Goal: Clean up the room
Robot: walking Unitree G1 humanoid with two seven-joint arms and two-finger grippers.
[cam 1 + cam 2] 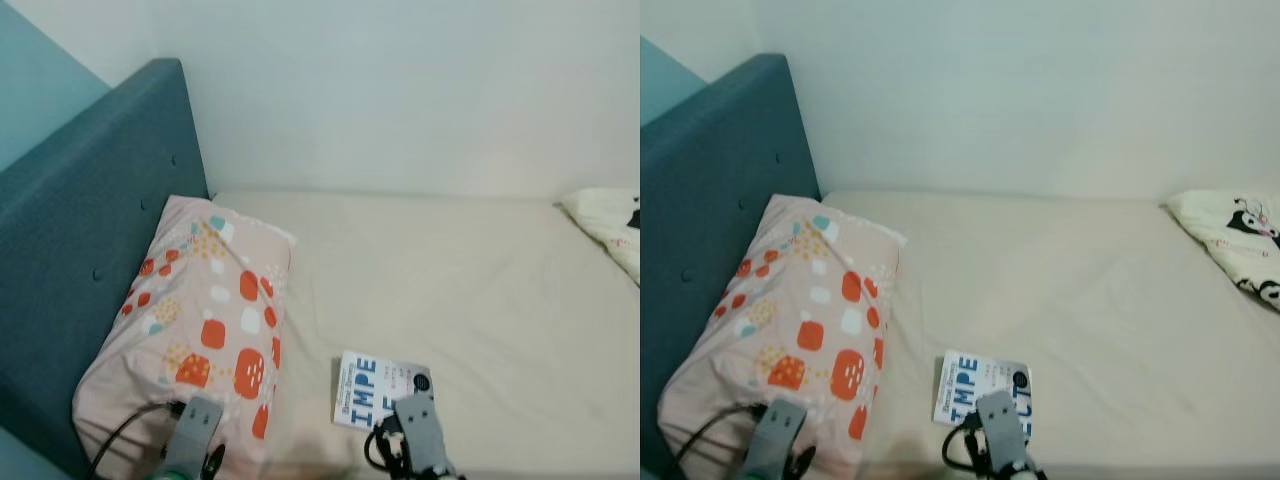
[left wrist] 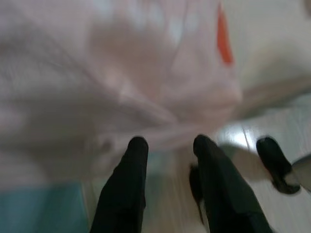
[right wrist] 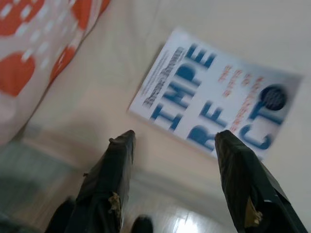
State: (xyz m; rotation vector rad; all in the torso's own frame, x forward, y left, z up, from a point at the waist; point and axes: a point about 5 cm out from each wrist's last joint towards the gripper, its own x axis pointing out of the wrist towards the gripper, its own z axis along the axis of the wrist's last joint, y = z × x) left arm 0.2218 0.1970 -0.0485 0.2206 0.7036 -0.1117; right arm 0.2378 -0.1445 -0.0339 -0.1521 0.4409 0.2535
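A white book (image 1: 372, 390) with big blue letters lies flat on the beige bed sheet (image 1: 450, 290) near the bed's front edge. My right gripper (image 3: 172, 138) hovers open just in front of the book (image 3: 218, 94), its fingers apart and holding nothing. My right wrist (image 1: 420, 430) sits over the book's near corner. A pink pillow (image 1: 200, 330) with orange and white squares rests against the teal headboard (image 1: 90, 230). My left gripper (image 2: 167, 143) is open near the pillow's front end (image 2: 121, 73), with the floor below it.
A white cushion with a black cartoon print (image 1: 1240, 240) lies at the bed's far right. A pale wall (image 1: 400, 90) runs behind the bed. Light floor (image 2: 243, 141) shows below the mattress edge.
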